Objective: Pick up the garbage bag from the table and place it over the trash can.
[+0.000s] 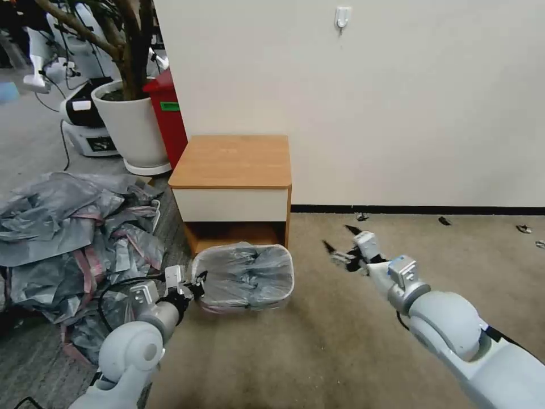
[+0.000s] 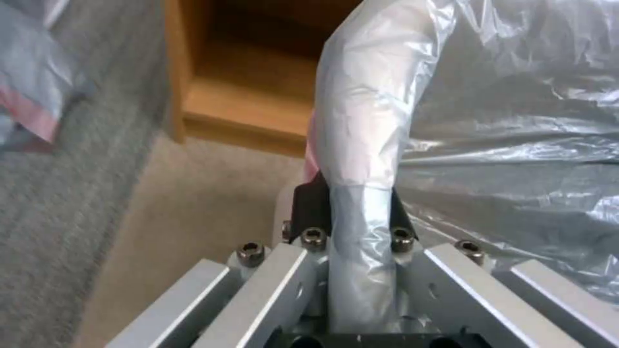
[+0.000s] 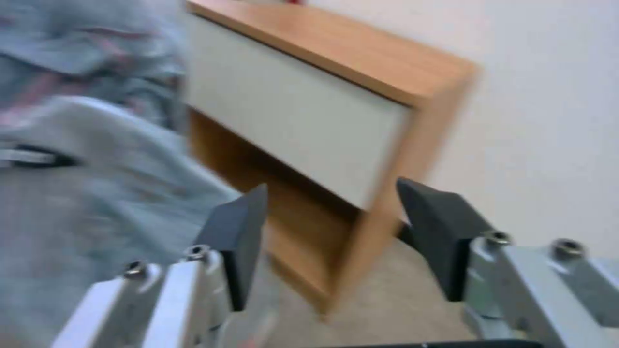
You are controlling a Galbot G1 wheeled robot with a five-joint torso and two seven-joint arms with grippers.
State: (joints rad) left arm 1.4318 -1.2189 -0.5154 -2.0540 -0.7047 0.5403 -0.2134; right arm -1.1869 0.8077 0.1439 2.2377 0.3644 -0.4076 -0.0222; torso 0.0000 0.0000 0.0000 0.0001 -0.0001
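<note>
On the carpet just in front of the nightstand (image 1: 233, 182), we see the bin (image 1: 245, 277) standing with the bag (image 1: 244, 272) already draped over its mouth, the grey film sagging into the opening and covering the rim. Our left tool (image 1: 198, 282) sits at the bin's left edge, and from the left wrist we see its dark fingers (image 2: 308, 209) pinched together on a bunched fold of the bag (image 2: 361, 159) (the fold runs straight down between them and into the tool's body), with a trace of pink showing beside the plastic. Our right tool (image 1: 339, 245) hangs free above the carpet to the right of the bin, near it but not touching; its fingers (image 3: 237, 232) stand apart with nothing between them, and from the right wrist we look past them at the nightstand's white drawer front (image 3: 290, 116) and its open lower shelf. The tabletop (image 1: 234, 159) is bare wood. To the left of the bin a heap (image 1: 68, 238) of similar grey-and-pink bags is spread across the floor, and behind it stand a white planter (image 1: 133, 128) and a red box-shaped bin (image 1: 169, 116) beside the wall.
</note>
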